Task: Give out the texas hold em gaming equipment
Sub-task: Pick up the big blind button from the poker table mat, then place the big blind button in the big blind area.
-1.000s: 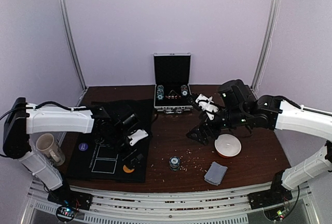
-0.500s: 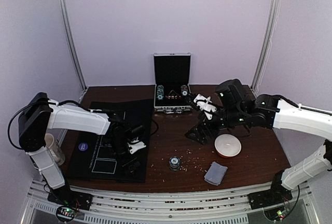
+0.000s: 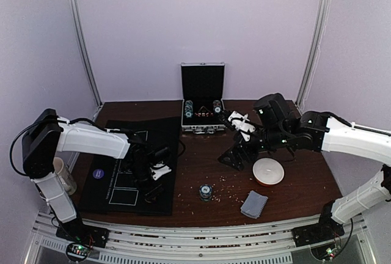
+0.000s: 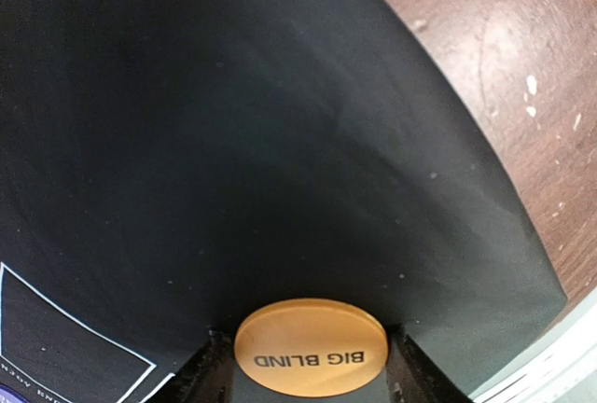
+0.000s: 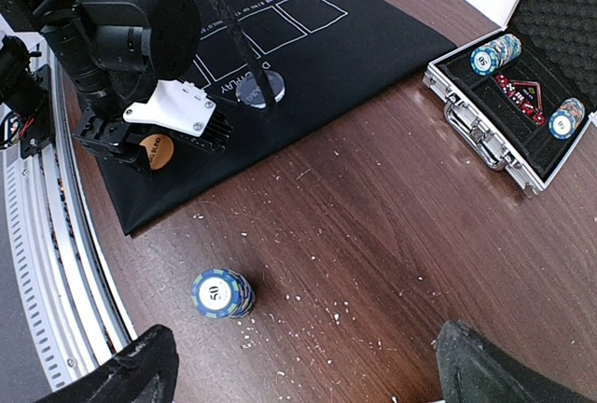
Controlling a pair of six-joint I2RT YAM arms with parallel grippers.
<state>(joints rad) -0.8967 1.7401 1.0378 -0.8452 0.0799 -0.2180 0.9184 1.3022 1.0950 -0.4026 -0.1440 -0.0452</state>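
An orange button (image 4: 309,347) marked BIG BLIND lies flat near the front right corner of the black mat (image 4: 233,142). My left gripper (image 4: 308,370) is down over it, one finger (image 4: 210,377) hard by each side; whether they touch it does not show. In the right wrist view the orange button (image 5: 156,151) peeks out under the left gripper (image 5: 140,146). My right gripper (image 5: 308,375) hangs open above the bare wood, near a blue chip stack (image 5: 222,292). A dark button (image 5: 259,88) rests on the mat. A grey-blue cloth lies at the front right.
An open metal case (image 3: 203,114) with chip rows (image 5: 494,53) stands at the back centre. A white bowl with red outside (image 3: 268,171) sits under the right arm. A beige mug (image 3: 59,172) stands left of the mat. A purple button (image 3: 99,172) lies on the mat's left.
My left arm has swung down onto the mat's front right corner, and its jaws have narrowed around the orange button. The right arm has barely moved.
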